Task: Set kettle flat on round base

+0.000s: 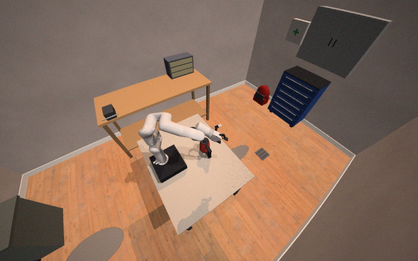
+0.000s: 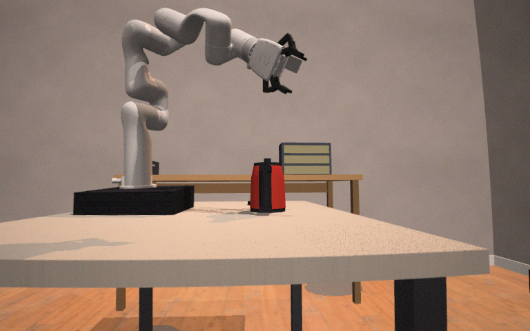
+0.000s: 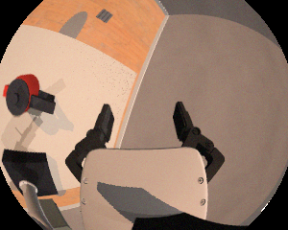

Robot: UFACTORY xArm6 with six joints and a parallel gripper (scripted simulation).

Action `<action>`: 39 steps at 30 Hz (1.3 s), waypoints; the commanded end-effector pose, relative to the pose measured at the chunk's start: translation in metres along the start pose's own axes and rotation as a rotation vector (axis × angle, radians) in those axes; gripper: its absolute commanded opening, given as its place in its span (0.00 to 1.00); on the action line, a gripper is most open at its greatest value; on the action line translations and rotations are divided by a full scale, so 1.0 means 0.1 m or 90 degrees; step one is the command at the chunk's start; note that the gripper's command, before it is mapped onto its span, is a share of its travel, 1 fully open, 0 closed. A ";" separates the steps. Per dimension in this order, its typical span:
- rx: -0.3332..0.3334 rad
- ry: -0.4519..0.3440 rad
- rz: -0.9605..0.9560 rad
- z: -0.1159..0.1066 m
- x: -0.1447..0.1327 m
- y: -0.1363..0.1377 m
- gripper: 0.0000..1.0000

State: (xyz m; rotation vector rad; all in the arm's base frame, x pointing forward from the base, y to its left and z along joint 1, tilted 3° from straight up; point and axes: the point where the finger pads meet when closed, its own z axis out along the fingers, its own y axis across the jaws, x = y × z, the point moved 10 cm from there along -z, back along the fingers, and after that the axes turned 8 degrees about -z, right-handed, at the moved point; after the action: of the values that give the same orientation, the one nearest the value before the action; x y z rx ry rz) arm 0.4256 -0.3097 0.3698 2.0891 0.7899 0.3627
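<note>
The red kettle stands upright on the pale table, with its dark handle facing the exterior camera. A thin dark rim shows under it. That rim is not the round base; a separate dark base partly shows behind the kettle in the exterior view. My gripper is open and empty. It hangs high above the table, up and to the right of the kettle in the exterior view, well clear of it.
The arm stands on a black pedestal left of the kettle. Behind the table is a wooden bench with a small drawer box. A blue drawer cabinet stands by the wall.
</note>
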 end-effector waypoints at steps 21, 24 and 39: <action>-0.003 0.000 0.001 -0.01 0.00 0.02 0.81; -0.002 0.000 0.004 -0.01 0.00 0.02 0.81; 0.008 -0.013 0.062 0.01 0.00 0.03 0.81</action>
State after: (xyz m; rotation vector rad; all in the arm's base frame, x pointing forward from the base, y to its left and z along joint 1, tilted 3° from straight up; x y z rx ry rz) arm 0.4262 -0.3108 0.3696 2.1264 0.7248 0.3778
